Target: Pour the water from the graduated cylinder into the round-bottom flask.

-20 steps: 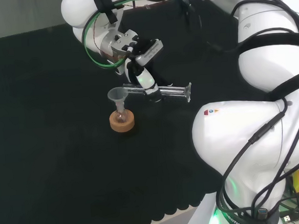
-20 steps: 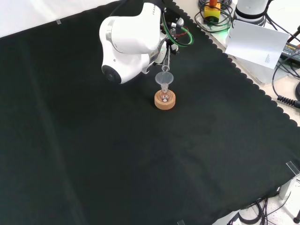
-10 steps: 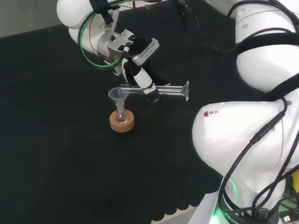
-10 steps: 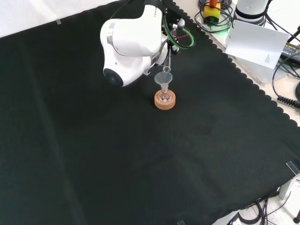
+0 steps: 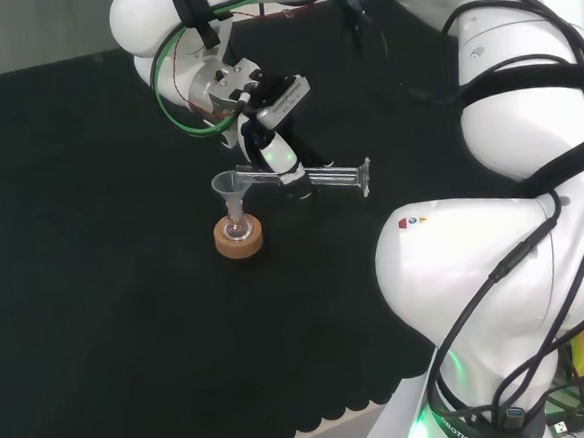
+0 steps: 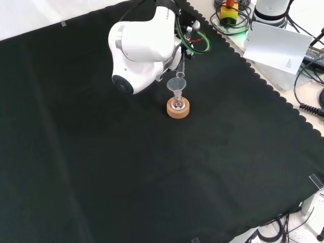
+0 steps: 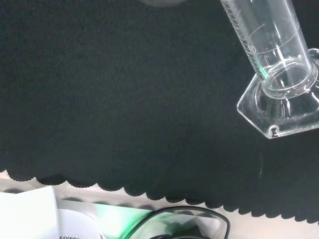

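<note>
In the front view we cannot see the robot hand (image 5: 272, 152) behind the arm's link. Its fingers curl around the near-horizontal graduated cylinder (image 5: 319, 178), mouth over the funnel (image 5: 231, 186).

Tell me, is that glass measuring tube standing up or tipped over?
Tipped. In the head view the graduated cylinder lies almost level in the hand, its mouth over the funnel and its base pointing away.
</note>
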You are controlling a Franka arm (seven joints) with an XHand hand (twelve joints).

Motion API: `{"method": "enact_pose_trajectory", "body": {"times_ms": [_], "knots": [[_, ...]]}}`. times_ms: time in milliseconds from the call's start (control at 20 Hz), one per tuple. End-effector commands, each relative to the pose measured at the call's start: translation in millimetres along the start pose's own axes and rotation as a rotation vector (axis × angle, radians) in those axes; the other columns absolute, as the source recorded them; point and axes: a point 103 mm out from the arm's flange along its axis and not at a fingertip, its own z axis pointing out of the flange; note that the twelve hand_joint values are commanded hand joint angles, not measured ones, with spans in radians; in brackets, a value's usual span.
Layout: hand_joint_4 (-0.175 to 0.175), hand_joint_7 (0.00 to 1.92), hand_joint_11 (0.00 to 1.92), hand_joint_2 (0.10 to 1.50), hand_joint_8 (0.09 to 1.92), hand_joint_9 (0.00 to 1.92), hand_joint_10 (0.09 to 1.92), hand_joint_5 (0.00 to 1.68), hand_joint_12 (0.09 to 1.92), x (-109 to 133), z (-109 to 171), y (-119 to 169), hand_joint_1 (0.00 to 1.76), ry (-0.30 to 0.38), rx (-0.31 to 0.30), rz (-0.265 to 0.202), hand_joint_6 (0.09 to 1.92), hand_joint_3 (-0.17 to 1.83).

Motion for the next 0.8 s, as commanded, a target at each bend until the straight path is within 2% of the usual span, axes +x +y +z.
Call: {"method": "enact_pose_trajectory", "body": {"times_ms": [50, 800], "knots": [[-0.175, 1.5, 1.1, 1.14, 0.23, 1.56, 0.09, 0.93, 0.8, 0.1, -0.1, -1.0, 1.15, -0.005, 0.003, 0.001, 1.1, 0.02], [-0.175, 1.5, 1.1, 1.14, 0.22, 1.56, 0.09, 0.93, 0.8, 0.7, 0.3, -1.9, 1.15, -0.017, 0.007, 0.04, 1.1, 0.02]]}}
